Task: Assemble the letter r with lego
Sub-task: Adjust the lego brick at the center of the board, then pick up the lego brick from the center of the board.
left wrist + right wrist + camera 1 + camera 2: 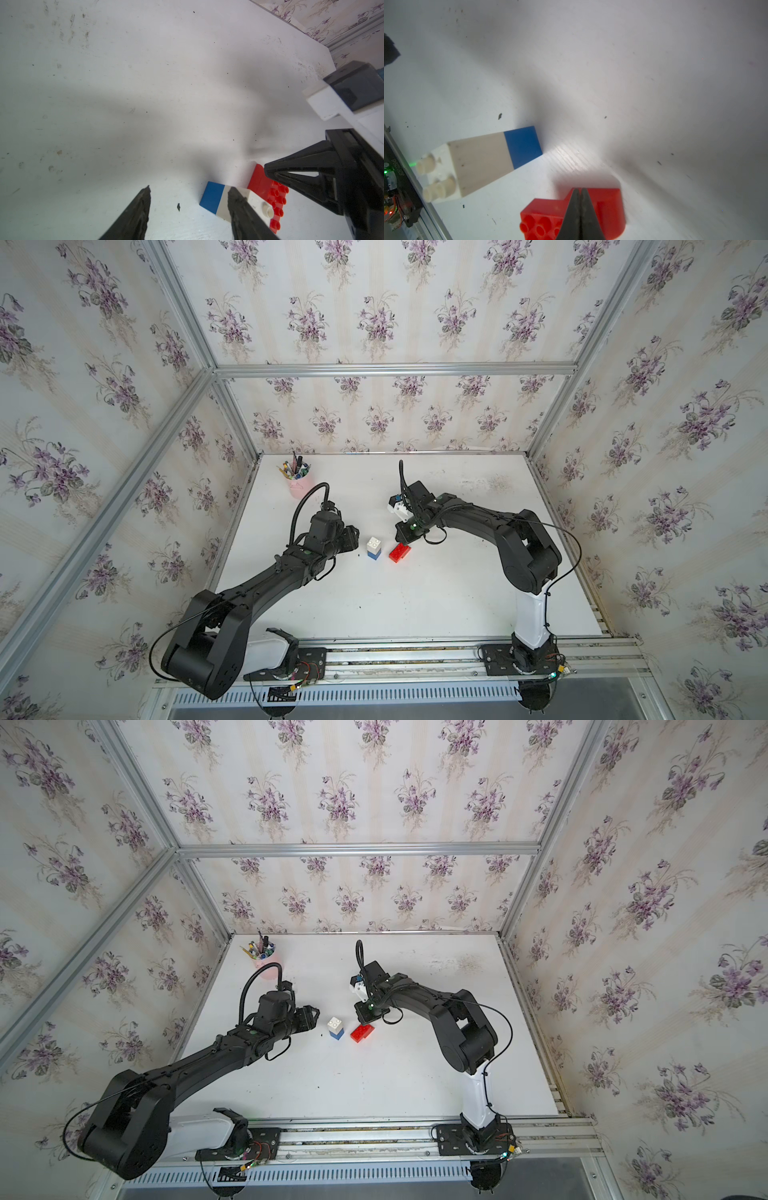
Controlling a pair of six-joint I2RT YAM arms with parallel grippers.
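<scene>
- At the right gripper point(580, 192): pressed fully shut, pad against pad, nothing caught between.
- Right at its tips: the red bricks point(609, 207), joined into one stepped block, lying on the table point(633, 83) — touched or only hovered over, cannot tell.
- Just beside that block, toward the left gripper point(190, 188): white brick point(479, 162) stacked on blue brick point(523, 145), standing upright, studs on top, blue end down on the table. Parted from the red by a narrow strip of bare table.
- At the left gripper: spread partway, empty, held low over the table.
- Just past its tips: the white-on-blue stack, near but not between the fingers. In the left wrist view, partly covered by one finger.
- Seen in both top views: tips of the two grippers pointed toward each other, all the bricks lying between them — stack nearer the left tips, red block at the right ones.
- Well behind the left fingers, near the table's back corner: pen cup point(297, 483), full of pens.
</scene>
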